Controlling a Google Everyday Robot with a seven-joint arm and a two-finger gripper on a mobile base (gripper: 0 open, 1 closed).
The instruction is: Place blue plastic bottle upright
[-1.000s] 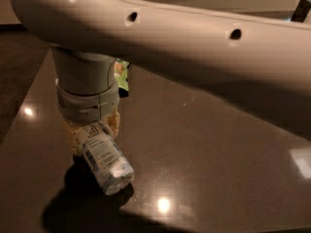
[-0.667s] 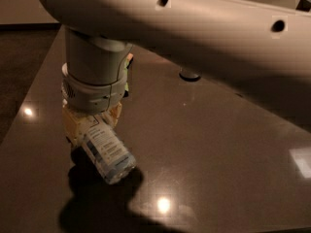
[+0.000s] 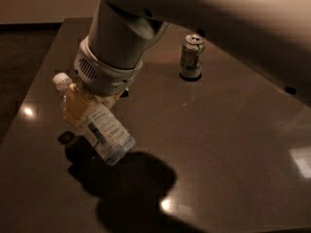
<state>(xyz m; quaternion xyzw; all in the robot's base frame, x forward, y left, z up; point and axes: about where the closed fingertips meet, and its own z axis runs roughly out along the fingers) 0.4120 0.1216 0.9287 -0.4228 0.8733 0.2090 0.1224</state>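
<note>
Holding the gripper point(image 3: 78, 108) low over the left side of the worktop point(image 3: 233, 144), under the thick pale arm point(image 3: 121, 38) reaching in from above. Clamping the blue plastic bottle point(image 3: 104, 132) between the gripper's yellowish fingers point(image 3: 73, 103), jaws closed on the upper body just under the neck. Carrying the bottle tilted, not upright: white cap point(image 3: 61, 80) poking out up and to the left of the gripper, labelled body and base sticking out below and to the right of it. Turning the pale blue-and-white label, with its small dark square, toward the camera. Casting a broad dark shadow point(image 3: 141, 183) on the glossy surface below and to the right of the gripper. Giving no clear sign of the base touching the worktop or hanging just above it. Leaving a green-and-silver can point(image 3: 191, 56) standing upright well apart, up and to the right of the gripper, beyond the arm.
</note>
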